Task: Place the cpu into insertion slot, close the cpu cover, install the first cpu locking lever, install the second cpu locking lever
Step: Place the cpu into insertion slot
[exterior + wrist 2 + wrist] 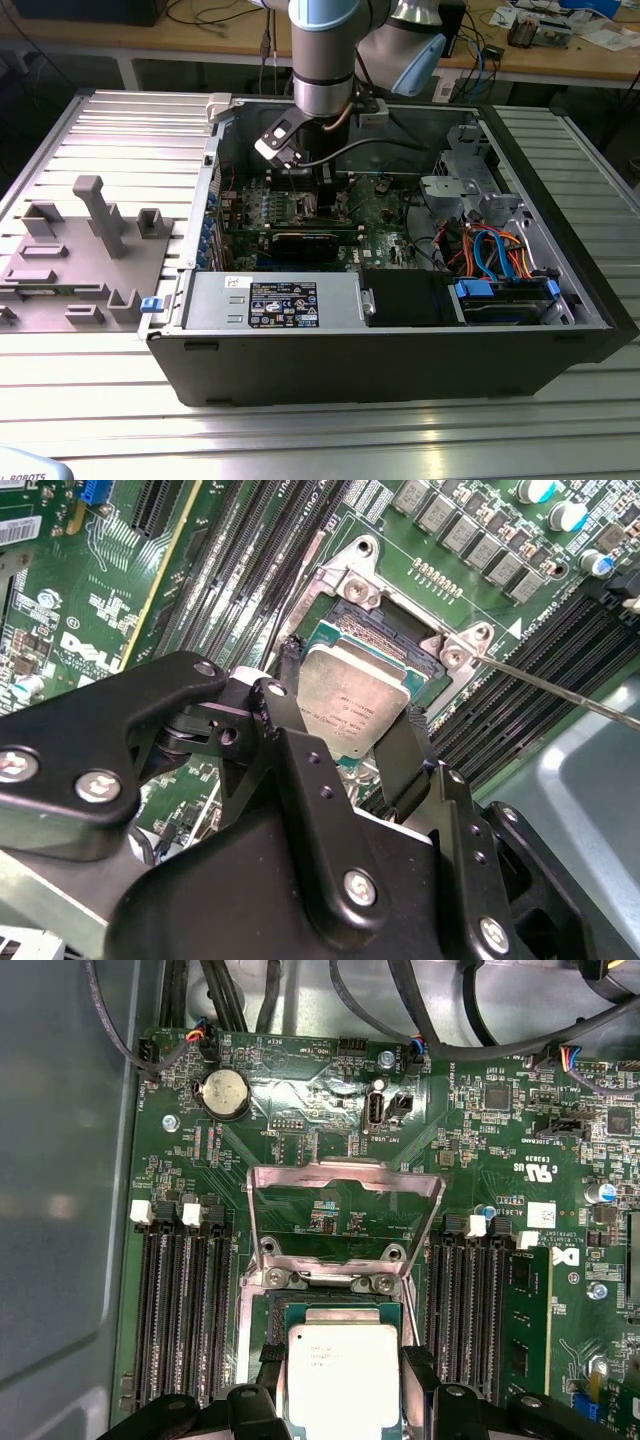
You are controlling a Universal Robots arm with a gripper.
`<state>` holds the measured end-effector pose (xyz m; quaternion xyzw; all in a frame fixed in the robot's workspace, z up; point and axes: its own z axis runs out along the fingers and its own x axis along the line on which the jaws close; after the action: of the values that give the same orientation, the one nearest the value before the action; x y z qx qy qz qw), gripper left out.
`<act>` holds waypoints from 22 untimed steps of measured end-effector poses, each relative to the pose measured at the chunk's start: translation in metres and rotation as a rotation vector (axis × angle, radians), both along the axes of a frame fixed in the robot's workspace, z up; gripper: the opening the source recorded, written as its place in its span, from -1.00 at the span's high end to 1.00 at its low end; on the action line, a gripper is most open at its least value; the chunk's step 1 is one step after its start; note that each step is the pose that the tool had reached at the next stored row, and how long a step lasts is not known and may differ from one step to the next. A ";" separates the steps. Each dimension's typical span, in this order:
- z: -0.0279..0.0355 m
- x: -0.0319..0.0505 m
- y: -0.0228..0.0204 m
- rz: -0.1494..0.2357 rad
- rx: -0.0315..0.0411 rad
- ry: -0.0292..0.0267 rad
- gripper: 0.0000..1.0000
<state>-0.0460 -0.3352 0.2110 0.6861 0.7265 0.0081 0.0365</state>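
My gripper (348,712) is shut on the cpu (345,705), a flat silver-grey square chip held by two opposite edges between the black fingers (288,665). The chip sits slightly tilted right over the insertion slot (385,630), whose dark centre shows past its far edge. In the first wrist view the cpu (343,1370) lies over the insertion slot (340,1310), and the cpu cover (345,1173) stands swung up and open behind it. A thin metal lever rod (560,690) sticks out beside the socket. In the exterior view the gripper (322,205) is down inside the computer case.
The green motherboard (375,215) lies in an open black case (400,370), with a power supply (280,300) in front and a drive bay with blue and orange cables (500,260) at the exterior view's right. Long black memory slots (185,1310) flank the socket. A grey fixture (90,250) sits outside.
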 end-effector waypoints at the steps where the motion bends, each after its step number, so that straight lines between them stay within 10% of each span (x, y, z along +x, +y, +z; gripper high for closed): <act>1: -0.0001 0.0000 0.0000 0.000 0.0000 0.0000 -0.08; 11: -0.0094 -0.0027 0.0080 -0.018 -0.0011 0.0000 -0.08; 22: -0.0134 -0.0028 0.0064 -0.024 -0.0011 0.0001 -0.08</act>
<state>-0.0487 -0.3287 0.1976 0.6947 0.7183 0.0072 0.0369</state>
